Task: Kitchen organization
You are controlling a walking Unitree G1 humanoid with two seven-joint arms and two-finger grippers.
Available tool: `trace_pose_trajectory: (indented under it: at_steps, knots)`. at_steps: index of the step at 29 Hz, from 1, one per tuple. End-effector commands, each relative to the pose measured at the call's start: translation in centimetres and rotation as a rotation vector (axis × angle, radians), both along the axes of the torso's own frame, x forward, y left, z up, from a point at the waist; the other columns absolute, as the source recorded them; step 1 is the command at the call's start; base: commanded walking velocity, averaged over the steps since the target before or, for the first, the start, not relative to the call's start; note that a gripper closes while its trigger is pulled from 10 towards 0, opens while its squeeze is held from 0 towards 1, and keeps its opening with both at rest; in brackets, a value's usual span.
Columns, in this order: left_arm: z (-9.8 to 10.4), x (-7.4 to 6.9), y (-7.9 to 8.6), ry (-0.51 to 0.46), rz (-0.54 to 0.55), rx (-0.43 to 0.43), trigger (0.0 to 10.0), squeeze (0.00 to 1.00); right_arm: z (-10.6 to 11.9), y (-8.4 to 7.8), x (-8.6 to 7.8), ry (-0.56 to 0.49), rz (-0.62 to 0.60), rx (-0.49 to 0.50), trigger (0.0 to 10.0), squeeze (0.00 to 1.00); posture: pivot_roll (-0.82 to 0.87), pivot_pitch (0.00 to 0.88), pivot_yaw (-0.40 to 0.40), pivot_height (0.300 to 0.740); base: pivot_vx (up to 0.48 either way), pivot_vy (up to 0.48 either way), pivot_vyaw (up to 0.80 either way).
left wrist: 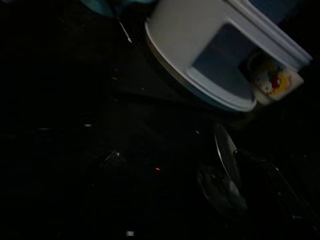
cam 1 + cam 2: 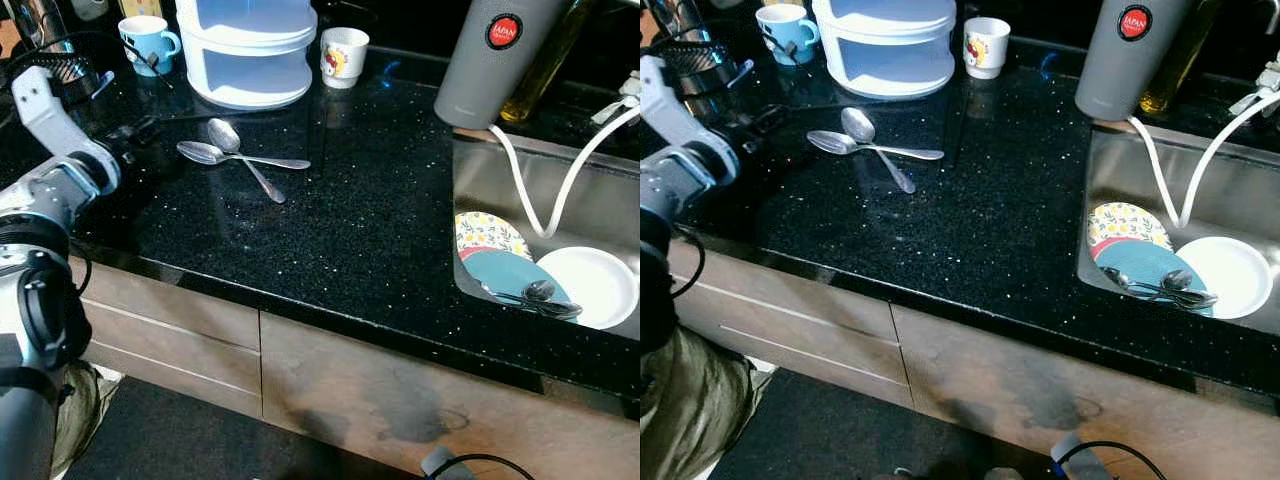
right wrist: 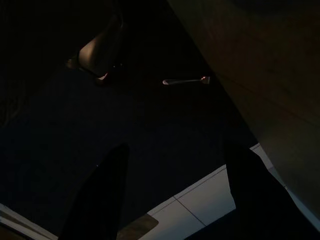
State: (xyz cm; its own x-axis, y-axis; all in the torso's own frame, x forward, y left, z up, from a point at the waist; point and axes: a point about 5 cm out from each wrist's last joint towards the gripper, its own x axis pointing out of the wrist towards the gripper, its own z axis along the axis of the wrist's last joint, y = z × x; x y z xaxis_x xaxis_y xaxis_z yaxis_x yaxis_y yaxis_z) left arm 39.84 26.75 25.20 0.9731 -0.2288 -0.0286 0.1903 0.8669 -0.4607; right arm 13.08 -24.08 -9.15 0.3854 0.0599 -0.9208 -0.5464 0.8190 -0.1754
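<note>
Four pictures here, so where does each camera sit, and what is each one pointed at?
Left eye view: on the head, looking down at the black counter, two spoons and sink; the silver left arm shows.
Right eye view: beside it, same scene slightly shifted.
Left wrist view: on the left wrist, dark, facing the white tiered container, the cartoon cup and those spoons, shared with the head views.
Right wrist view: on the hanging right arm, facing floor tiles past its fingers.
</note>
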Motion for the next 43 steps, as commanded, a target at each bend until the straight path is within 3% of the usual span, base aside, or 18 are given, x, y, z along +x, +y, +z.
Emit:
trace_pose_trajectory:
  at_steps: [1, 30, 37, 43]
  knots:
    - [-0.2, 0.4, -1.5, 0.033, -0.060, 0.016, 10.0, 0.00, -0.1, -0.4, -0.5, 0.013, 0.010, -0.017, 10.0, 0.00, -0.11, 0.160, -0.064, 0.740, 0.000, 0.000, 0.00]
    - [1.0, 1.1, -4.5, 0.000, -0.188, -0.038, 10.0, 0.00, -0.1, -0.7, -1.0, 0.013, 0.003, -0.027, 10.0, 0.00, -0.14, 0.150, -0.060, 0.740, 0.000, 0.000, 0.00]
    - [0.9, 1.2, -4.7, 0.008, -0.160, -0.044, 10.0, 0.00, -0.2, -0.7, -1.2, 0.013, -0.003, -0.026, 10.0, 0.00, -0.14, 0.152, -0.057, 0.740, 0.000, 0.000, 0.00]
    - [2.3, 1.3, -3.8, -0.041, -0.089, -0.122, 10.0, 0.00, -0.2, -0.7, -1.3, 0.016, -0.003, -0.023, 10.0, 0.00, -0.14, 0.159, -0.058, 0.740, 0.000, 0.000, 0.00]
